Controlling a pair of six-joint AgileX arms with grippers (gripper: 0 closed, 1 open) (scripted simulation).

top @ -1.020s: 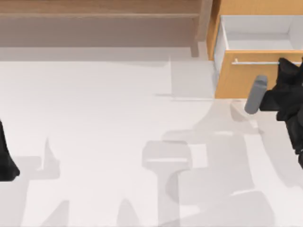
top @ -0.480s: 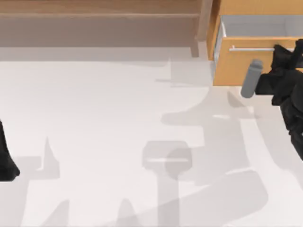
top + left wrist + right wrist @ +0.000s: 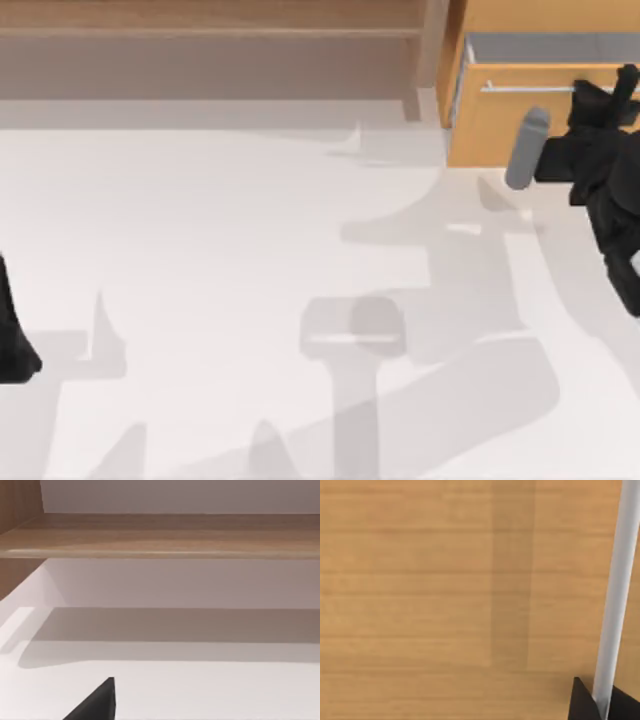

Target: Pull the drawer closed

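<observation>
A pale white table point(image 3: 220, 250) runs under a long brown shelf point(image 3: 200, 30) along the far edge, from eleven to twelve o'clock in the top view. At about one o'clock, against the back right, sits the drawer point(image 3: 510, 120), its orange-tan front facing the arms and a thin silver handle point(image 3: 525, 88) running across it.

The right gripper point(image 3: 600, 95) is at the handle's right end, near two o'clock. In the right wrist view the handle point(image 3: 615, 595) passes between two dark fingertips point(image 3: 582, 705), which sit closely on either side of the bar, so the claw appears clamped on it with very little gap. A grey cylinder on the arm point(image 3: 527, 148) hangs just in front of the drawer front.

Compared with a second ago, the drawer has slid back: far less of its white inside shows, now only a narrow grey strip behind the front, and the gripper has travelled back with it.

The left gripper point(image 3: 15, 340) is parked at nine o'clock by the table's left edge; I cannot tell how its fingers stand.
</observation>
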